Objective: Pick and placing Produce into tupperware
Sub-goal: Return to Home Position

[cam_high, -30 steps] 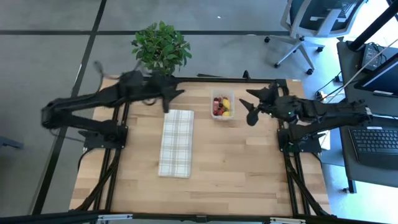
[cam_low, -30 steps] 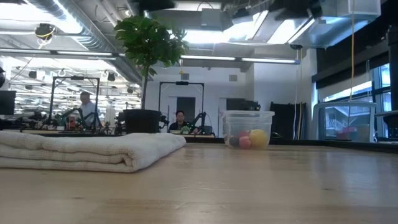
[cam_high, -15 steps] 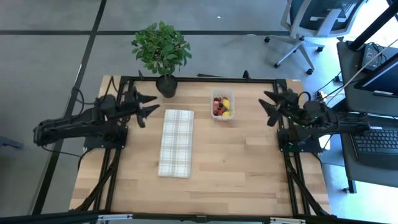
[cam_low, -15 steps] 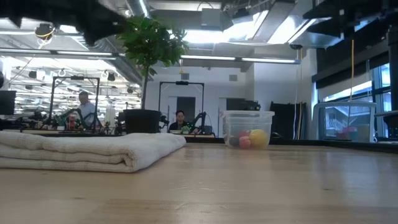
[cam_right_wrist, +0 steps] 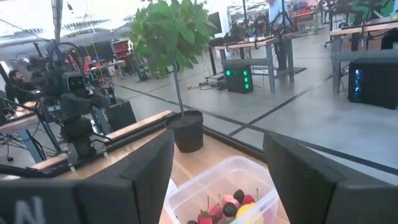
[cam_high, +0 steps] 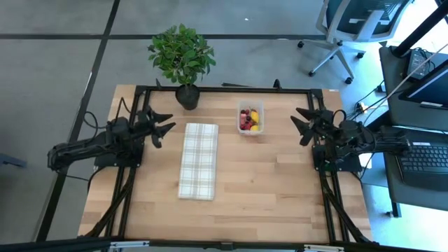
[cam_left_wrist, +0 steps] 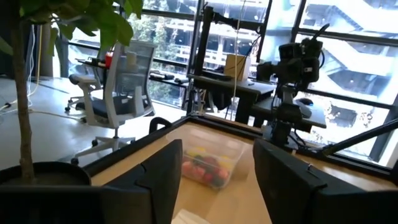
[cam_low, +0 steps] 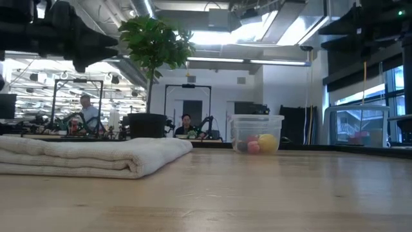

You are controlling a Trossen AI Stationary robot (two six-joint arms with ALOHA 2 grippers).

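The clear tupperware (cam_high: 250, 119) stands on its base near the table's far edge, right of centre, and holds the red, dark and yellow produce (cam_high: 249, 120). It also shows in the low view (cam_low: 257, 134), the left wrist view (cam_left_wrist: 208, 163) and the right wrist view (cam_right_wrist: 222, 190). My left gripper (cam_high: 161, 126) is open, raised above the table's left side beside the checked cloth. My right gripper (cam_high: 302, 124) is open, raised above the right side, to the right of the tupperware. Neither touches anything.
A folded pale checked cloth (cam_high: 199, 159) lies lengthwise left of centre. A potted leafy plant (cam_high: 182, 59) stands at the far edge, left of the tupperware. Bare wood spans the near half of the table (cam_high: 266, 196). People sit in the room beyond (cam_low: 186, 124).
Both arms have drawn back from the far middle of the table toward their own sides: the left gripper away from the plant toward the left edge, the right gripper away from the tupperware toward the right edge. Tupperware, produce and cloth have stayed put.
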